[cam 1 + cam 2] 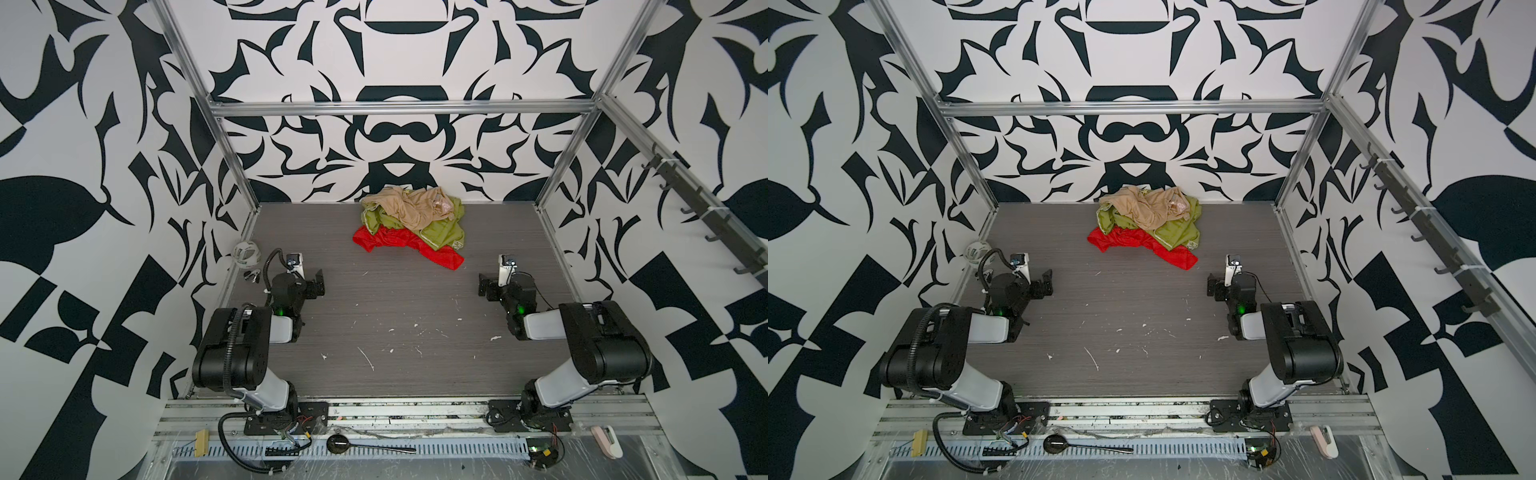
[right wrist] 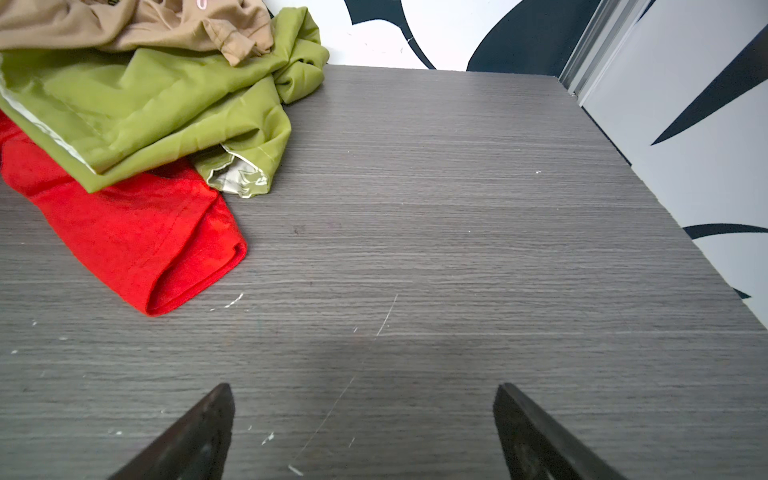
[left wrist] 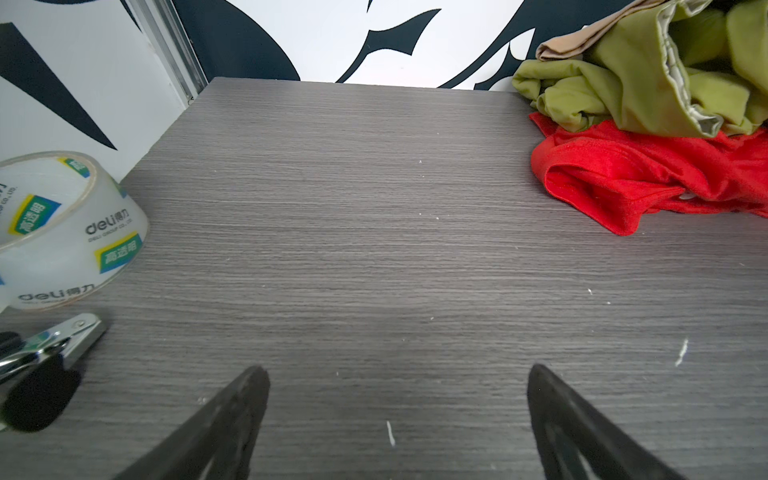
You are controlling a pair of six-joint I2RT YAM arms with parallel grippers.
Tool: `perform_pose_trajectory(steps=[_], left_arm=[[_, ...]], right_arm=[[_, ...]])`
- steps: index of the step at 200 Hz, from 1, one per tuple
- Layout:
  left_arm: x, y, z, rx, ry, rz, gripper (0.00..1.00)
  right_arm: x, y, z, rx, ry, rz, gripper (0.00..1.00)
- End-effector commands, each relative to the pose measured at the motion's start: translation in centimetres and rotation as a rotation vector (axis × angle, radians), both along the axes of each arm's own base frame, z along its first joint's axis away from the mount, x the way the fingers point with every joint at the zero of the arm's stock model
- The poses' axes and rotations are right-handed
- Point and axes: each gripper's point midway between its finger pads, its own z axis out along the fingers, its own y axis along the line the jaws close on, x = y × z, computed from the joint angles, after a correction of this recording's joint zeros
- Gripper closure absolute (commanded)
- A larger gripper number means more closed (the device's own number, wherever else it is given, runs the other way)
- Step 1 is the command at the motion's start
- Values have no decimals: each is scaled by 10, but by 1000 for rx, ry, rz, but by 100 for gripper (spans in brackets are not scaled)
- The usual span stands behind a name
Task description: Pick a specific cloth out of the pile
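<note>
The pile (image 1: 411,220) (image 1: 1148,218) lies on the grey floor against the back wall, at the middle. The bright red cloth (image 1: 390,243) (image 1: 1129,242) is at the bottom of it. Its crumpled near edge sticks out towards the arms, and the rest is hidden under the olive-green cloth (image 1: 440,230), which has the beige cloth (image 1: 407,203) on top. My left gripper (image 1: 318,282) (image 3: 397,374) stands open low over bare floor, well short of the red cloth (image 3: 623,183). My right gripper (image 1: 484,286) (image 2: 363,390) is also open and empty, with a red fold (image 2: 124,232) ahead.
A clear tape roll (image 1: 246,252) (image 3: 62,232) and a metal clip (image 1: 251,276) (image 3: 62,340) sit at the floor's left edge beside my left arm. Patterned walls and aluminium posts close in the floor. A black ladle (image 1: 365,446) lies on the front rail.
</note>
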Motion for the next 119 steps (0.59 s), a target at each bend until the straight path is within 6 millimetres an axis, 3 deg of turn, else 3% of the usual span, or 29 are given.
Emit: perform_pose_trajectory(steps=[1, 119], left_arm=[[3, -2, 6, -1, -23, -8, 1], [3, -2, 6, -2, -22, -10, 1]], right_arm=[[3, 1, 15, 7, -53, 3, 1], [4, 0, 15, 10, -53, -6, 1]])
